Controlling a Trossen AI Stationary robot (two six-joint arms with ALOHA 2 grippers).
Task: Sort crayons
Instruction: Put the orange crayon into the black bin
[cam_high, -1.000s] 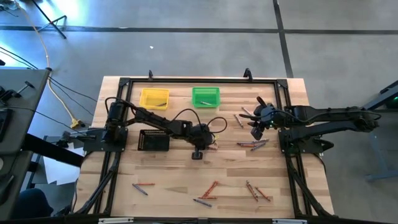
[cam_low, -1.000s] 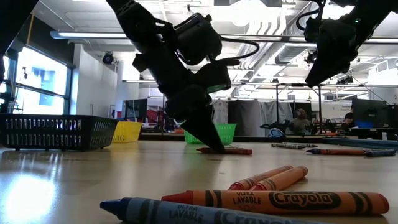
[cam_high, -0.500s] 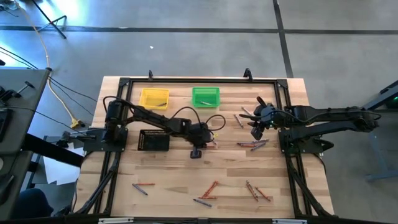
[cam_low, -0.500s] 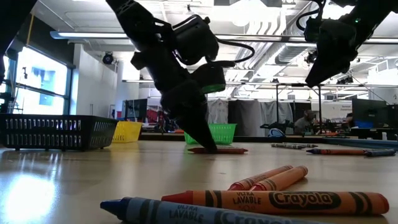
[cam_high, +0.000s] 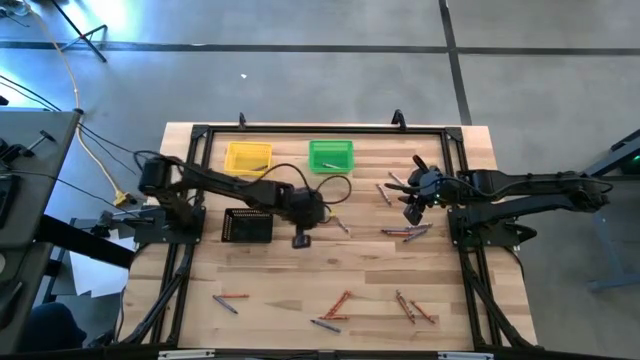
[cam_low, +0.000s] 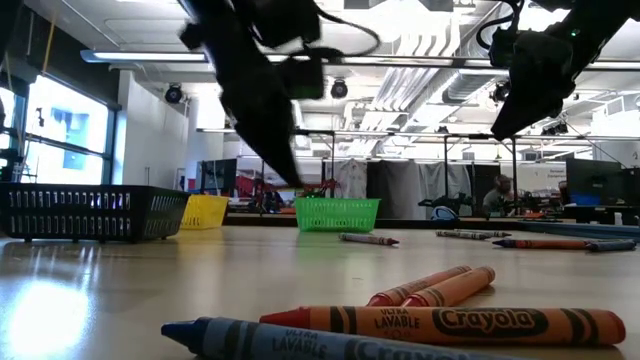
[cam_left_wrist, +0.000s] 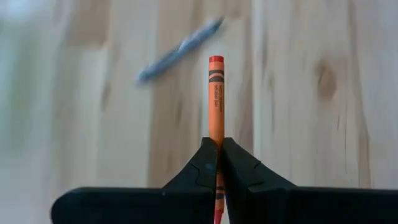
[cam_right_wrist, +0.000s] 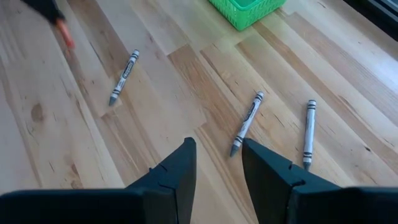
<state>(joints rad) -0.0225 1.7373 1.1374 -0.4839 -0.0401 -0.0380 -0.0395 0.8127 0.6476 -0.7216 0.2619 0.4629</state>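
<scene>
Our left gripper (cam_left_wrist: 218, 163) is clamped on an orange crayon (cam_left_wrist: 216, 99) above the table, apparently mid-sort, so we judge the next move carries it to a bin, while our right gripper (cam_right_wrist: 219, 163) waits with jaws apart.

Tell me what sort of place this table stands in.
Likely a robotics lab or workshop: a bare concrete floor around the table, open ceiling lights overhead, and workstations with a seated person behind.
</scene>
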